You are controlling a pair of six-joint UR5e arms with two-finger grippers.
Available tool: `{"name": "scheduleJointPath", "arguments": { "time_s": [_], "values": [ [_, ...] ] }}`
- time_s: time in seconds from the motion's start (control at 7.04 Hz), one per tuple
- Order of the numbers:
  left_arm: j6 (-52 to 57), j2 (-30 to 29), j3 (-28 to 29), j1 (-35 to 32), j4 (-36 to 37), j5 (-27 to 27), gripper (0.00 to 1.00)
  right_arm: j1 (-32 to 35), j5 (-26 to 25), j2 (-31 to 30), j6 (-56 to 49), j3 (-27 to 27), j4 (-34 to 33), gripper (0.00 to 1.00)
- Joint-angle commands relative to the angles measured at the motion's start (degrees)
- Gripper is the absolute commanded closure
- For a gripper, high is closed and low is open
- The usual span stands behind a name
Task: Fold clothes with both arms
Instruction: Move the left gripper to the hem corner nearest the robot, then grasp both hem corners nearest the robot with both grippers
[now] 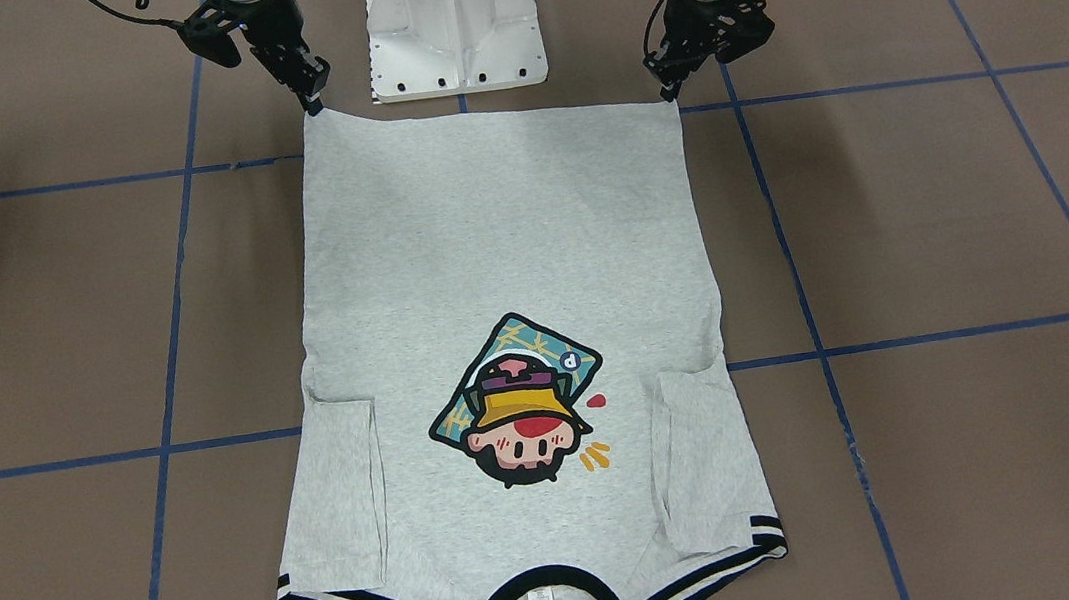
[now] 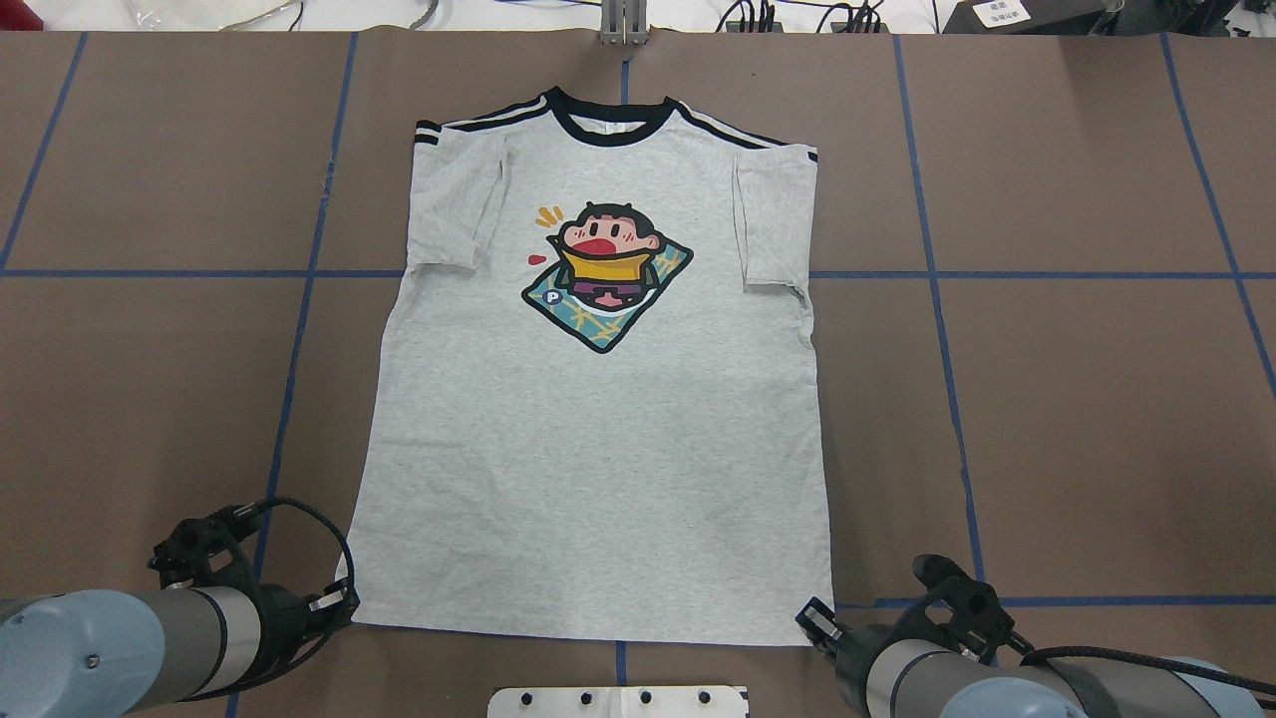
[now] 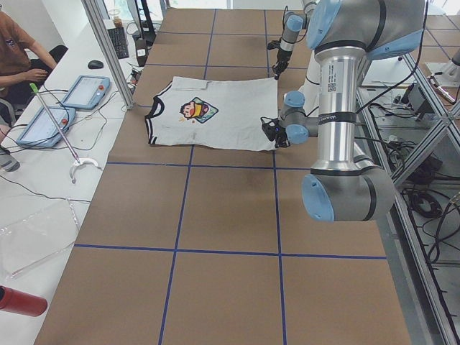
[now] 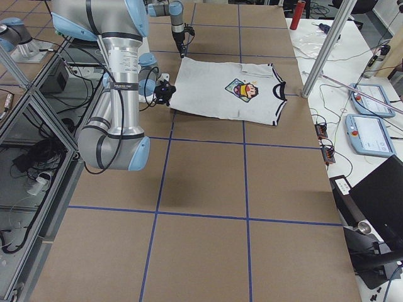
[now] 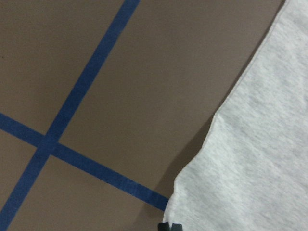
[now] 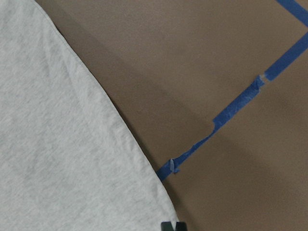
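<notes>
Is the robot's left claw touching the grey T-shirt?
Touching. The left wrist view shows a hem corner of the light heather-grey T-shirt running right into the closed fingertips of the black left gripper, slightly lifted, shadowing the brown table.

1. The left arm (image 2: 130, 643) is low over the table, and its wrist bends down.
2. The left gripper (image 1: 669, 91) points down. Its two fingers are pressed close together on one bottom corner of the T-shirt (image 1: 497, 234) (the wrist view shows only the black tips).
3. The right arm (image 2: 957, 683) is low too, on the other side.
4. The right gripper (image 1: 312, 102) points down and pinches the other bottom corner.
</notes>
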Motion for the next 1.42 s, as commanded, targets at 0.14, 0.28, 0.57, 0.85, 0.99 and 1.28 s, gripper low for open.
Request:
{"name": "scheduleJointPath", "arguments": {
  "time_s": [0.14, 0.28, 0.57, 0.85, 0.99, 1.28],
  "values": [
    [-1.24, 0.73, -7.25, 2.24, 0.76, 0.05, 1.00, -0.82, 1.64, -3.32, -0.09, 2.77, 0.02, 1.00],
    [-1.95, 0.74, -8.12, 2.69, 0.85, 0.05, 1.00, -1.96, 2.26, -7.70, -0.09, 6.18, 0.02, 1.00],
    [-2.05, 0.30, -9.36, 2.78, 1.64, 0.05, 1.00, -3.64, 2.35, -10.55, 0.00, 8.32, 0.02, 1.00],
    [-1.87, 0.21, -11.37, 2.08, 1.90, -0.13, 1.00, -4.17, 2.27, -10.64, 0.09, 10.07, 0.02, 1.00],
    [-1.26, -0.14, -12.17, 1.64, 2.08, -0.30, 1.00, -0.25, 2.35, -10.29, -0.17, 10.87, 0.02, 1.00],
    [-0.56, -2.59, -11.13, -1.85, 2.34, -0.75, 1.00, 8.10, 4.71, -7.94, -8.38, 10.27, -0.07, 1.00]
  ]
}}
